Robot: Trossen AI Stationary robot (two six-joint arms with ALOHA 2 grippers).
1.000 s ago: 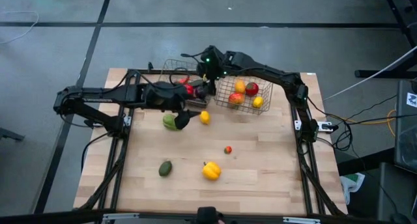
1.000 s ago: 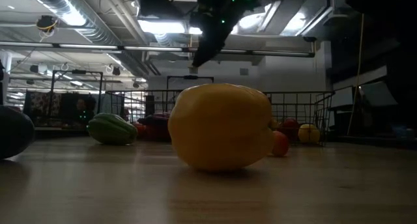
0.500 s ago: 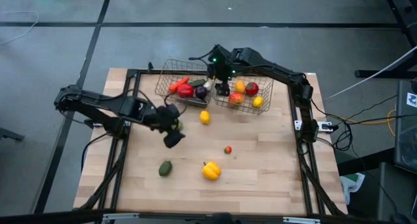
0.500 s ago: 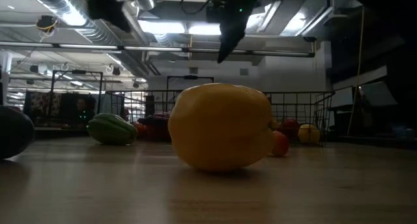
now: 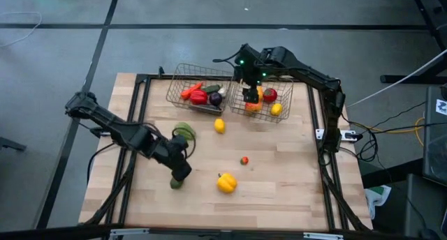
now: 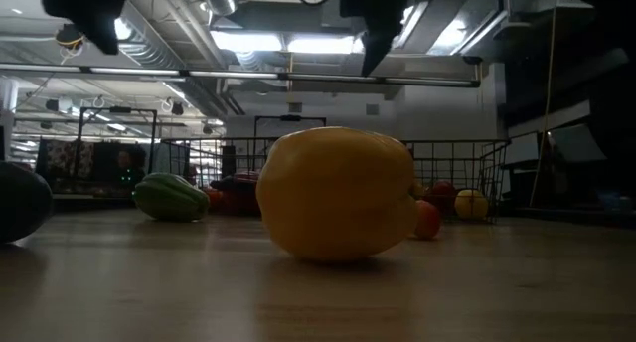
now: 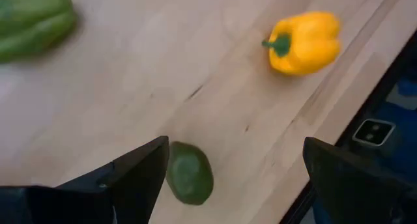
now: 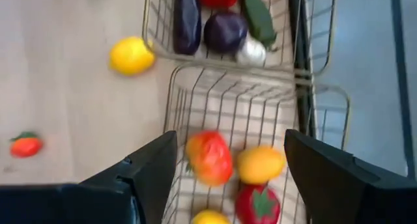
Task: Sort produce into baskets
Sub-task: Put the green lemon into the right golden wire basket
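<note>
Bright ceiling strip lights [image 6: 298,44] are glaring into the low view, leaving the yellow pepper [image 6: 338,193] dim and backlit. From above, the wooden table [image 5: 279,177] is lying evenly lit under soft shadows. Motion blur is smearing both wrist views, softening the avocado [image 7: 189,174].

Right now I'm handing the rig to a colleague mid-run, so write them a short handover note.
Left gripper: open, empty, over the avocado near the table's front left.
Right gripper: open, empty, above the right basket.
Sorted: the left basket holds red, purple, green and white pieces; the right basket holds red, orange and yellow ones.
Left on the table: avocado, green pepper, lemon, small tomato, yellow pepper.
Likely next: the left arm takes the avocado.
</note>
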